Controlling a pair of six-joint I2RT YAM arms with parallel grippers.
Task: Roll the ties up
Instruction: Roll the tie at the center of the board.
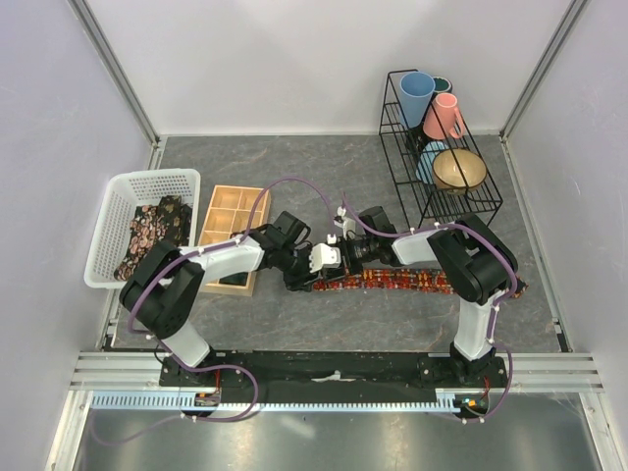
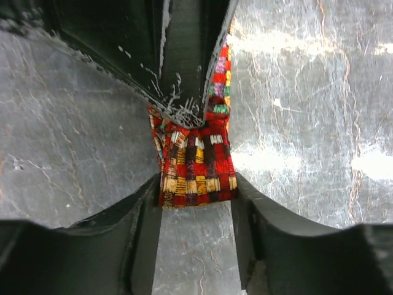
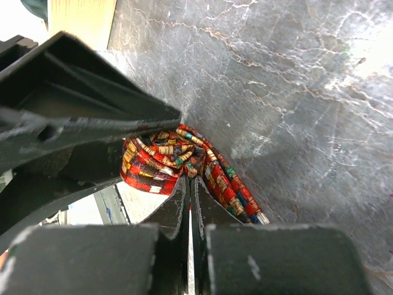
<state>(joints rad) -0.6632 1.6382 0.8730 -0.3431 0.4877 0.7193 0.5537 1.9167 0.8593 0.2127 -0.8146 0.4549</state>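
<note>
Barely begun, by the look of it: only a loose first turn or two made at the 9 o'clock end of the long narrow red, orange and yellow checked fabric tie (image 1: 422, 282), the rest stretched flat on the grey marbled tabletop (image 1: 324, 329) from centre toward 3 o'clock. No finished roll seen in the visible compartments of the pale wooden divided tray (image 1: 231, 211) at 9 o'clock. Probably left to do: winding this whole length, then the dark floral ties (image 1: 157, 231) heaped in the white plastic basket (image 1: 147, 177) farther toward 9. Left gripper (image 2: 198, 187) about half parted, straddling the folded end, a fingertip at each edge; squeezing or not, cannot tell. Right gripper (image 3: 190, 193) fully closed on the tie, the fold pinched between its fingertips. Counted: one tie on the table, an untellable number in the basket, one tray, one basket, two grippers, and one black wire rack (image 1: 479, 135) at 1 o'clock holding a blue cup (image 1: 415, 96), a pink cup (image 1: 447, 115), a dark cup (image 1: 443, 84), a pale blue vessel (image 1: 430, 157) and a gold bowl (image 1: 459, 169).
</note>
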